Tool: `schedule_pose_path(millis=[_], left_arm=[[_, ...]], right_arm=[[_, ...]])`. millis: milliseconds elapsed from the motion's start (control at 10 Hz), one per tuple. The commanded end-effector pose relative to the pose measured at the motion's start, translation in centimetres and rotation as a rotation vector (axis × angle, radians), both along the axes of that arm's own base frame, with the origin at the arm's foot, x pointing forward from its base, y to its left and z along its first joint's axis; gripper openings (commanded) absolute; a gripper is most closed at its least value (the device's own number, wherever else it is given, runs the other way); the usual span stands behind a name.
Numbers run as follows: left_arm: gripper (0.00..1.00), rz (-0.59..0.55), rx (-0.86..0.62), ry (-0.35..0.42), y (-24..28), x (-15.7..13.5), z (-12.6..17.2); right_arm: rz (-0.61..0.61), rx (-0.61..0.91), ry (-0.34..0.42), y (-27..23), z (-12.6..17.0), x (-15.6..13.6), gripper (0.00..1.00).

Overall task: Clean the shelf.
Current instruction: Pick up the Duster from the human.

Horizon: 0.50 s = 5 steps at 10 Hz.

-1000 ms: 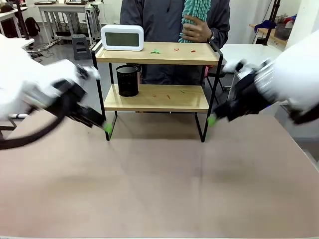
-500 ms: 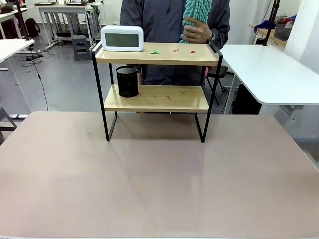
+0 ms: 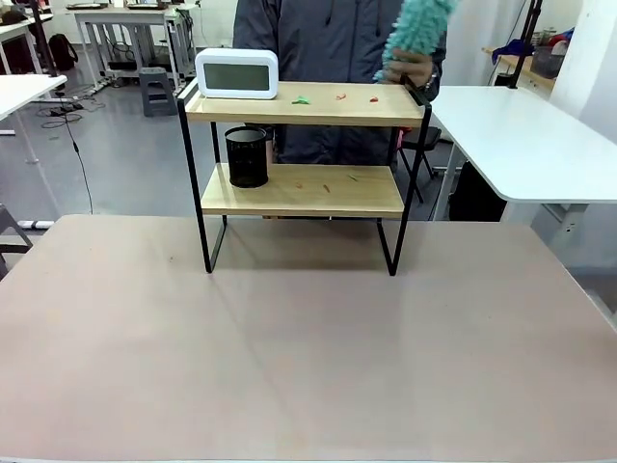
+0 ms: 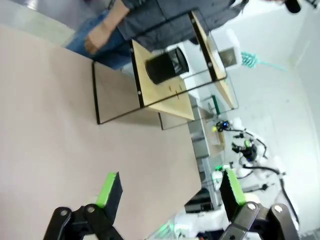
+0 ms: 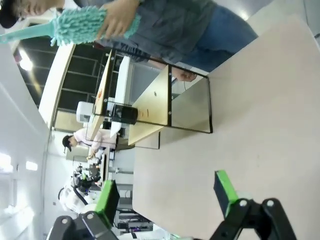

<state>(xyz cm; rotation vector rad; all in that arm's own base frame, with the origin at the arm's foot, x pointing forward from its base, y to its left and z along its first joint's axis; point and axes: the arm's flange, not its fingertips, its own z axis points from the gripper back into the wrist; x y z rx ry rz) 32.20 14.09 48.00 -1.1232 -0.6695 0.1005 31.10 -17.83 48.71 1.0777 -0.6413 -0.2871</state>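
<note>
Shelf [image 3: 289, 190] carries scraps [image 3: 302, 99]; left tool [image 4: 169, 182] and right tool [image 5: 166, 187] gape empty; hand [image 3: 410, 68] holds duster [image 3: 419, 24].

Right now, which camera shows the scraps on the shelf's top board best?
Front view: the scraps lie in plain sight on the top board. Both wrist views catch that board nearly edge-on, so scraps barely show.

The small two-tier shelf [image 3: 302, 118] stands upright on four thin black legs at the far side of the pale brown table [image 3: 289, 367], its long side facing the near edge. Two light wooden boards sit level in the black metal frame. Small green and red scraps [image 3: 302, 99] lie scattered on both boards.
</note>
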Motion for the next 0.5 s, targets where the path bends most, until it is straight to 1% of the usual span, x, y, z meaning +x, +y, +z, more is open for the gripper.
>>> schedule_pose_path(millis=[0, 400], left_arm=[[1.0, 0.004, 0.003, -0.032, 0.67, -0.68, 0.62], [1.0, 0.004, 0.003, -0.032, 0.67, -0.68, 0.62]], right_arm=[[-0.006, 0.003, -0.027, -0.64, 0.3, -0.52, 1.0], [-0.006, 0.003, -0.027, -0.64, 0.3, -0.52, 1.0]])
